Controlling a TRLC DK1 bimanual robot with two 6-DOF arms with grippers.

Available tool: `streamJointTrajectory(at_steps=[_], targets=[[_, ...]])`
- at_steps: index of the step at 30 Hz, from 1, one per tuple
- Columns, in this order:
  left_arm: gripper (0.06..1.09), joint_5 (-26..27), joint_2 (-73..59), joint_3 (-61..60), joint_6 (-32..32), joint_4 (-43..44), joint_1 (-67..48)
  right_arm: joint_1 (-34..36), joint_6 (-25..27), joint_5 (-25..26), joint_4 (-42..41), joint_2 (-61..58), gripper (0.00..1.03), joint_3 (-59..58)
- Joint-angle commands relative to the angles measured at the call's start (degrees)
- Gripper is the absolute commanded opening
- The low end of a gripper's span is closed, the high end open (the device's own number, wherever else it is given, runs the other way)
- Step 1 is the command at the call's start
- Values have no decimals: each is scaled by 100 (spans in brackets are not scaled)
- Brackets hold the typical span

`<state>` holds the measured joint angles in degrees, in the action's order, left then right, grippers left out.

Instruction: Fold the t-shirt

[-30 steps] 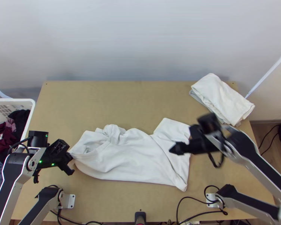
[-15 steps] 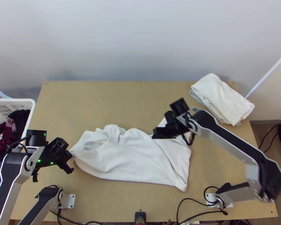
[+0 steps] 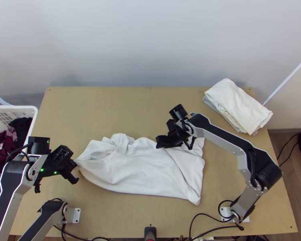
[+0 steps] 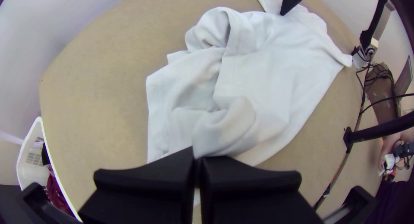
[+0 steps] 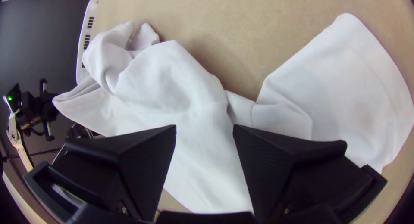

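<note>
**White t-shirt (image 3: 134, 172) gripped at one end**

The left end effector (image 3: 74, 162) is clenched on the t-shirt's gathered edge. From there the cloth stretches across the table (image 3: 110, 108), rumpled and partly folded, to beneath the right end effector (image 3: 159, 143) — released, its fingers parted. Folded cloths (image 3: 236, 105) lie well apart, beyond and right of that end effector.

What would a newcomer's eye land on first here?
Probably the white t-shirt, bunched and creased across the table, one end shut in the left pincer. Then the right pincer, open over the shirt, and the folded white cloth at the table's far right corner.
</note>
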<state>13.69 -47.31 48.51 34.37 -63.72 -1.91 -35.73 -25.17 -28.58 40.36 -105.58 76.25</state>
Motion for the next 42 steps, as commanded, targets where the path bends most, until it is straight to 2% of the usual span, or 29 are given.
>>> streamJointTrajectory(at_steps=[1, 6, 9, 12, 16, 18, 20, 23, 27, 35, 38, 39, 40, 42], targets=[[10, -42, -50, 132, 79, 27, -20, -22, 82, -60, -116, -288, 60, 215], [10, -51, -50, 150, 79, 44, -20, -57, 73, -60, -213, -490, 59, 329], [10, -51, -59, 159, 96, 44, -20, -128, 38, -60, -248, -543, 50, 373], [10, -60, -85, 159, 105, 62, -20, -224, -6, -60, -283, -543, 48, 373], [10, -60, -138, 167, 105, 88, -20, -286, -58, -60, -283, -534, 22, 321], [10, -69, -165, 185, 105, 88, -20, -286, -58, -69, -283, -463, 22, 206], [10, -77, -182, 194, 114, 97, -11, -286, -58, -69, -283, -376, 12, 118], [10, -86, -191, 194, 167, 150, 24, -242, -278, -69, -309, -217, 3, 48], [10, -86, -191, 247, 228, 255, 33, -110, -348, -60, -186, 134, 3, 13], [10, -86, -209, 238, 386, 369, 182, 813, -480, -60, -257, 1110, 3, -216], [10, -77, -209, 229, 325, 677, 147, 1068, -480, -60, -257, 1321, 3, -251], [11, -77, -217, 220, 228, 809, 95, 1147, -480, -60, -257, 1391, 3, -277], [20, -77, -252, 220, 140, 879, -11, 1182, -480, -60, -257, 1426, 3, -286], [48, -77, -358, 194, 26, 879, -257, 1226, -489, -60, -257, 1488, 3, -330]])
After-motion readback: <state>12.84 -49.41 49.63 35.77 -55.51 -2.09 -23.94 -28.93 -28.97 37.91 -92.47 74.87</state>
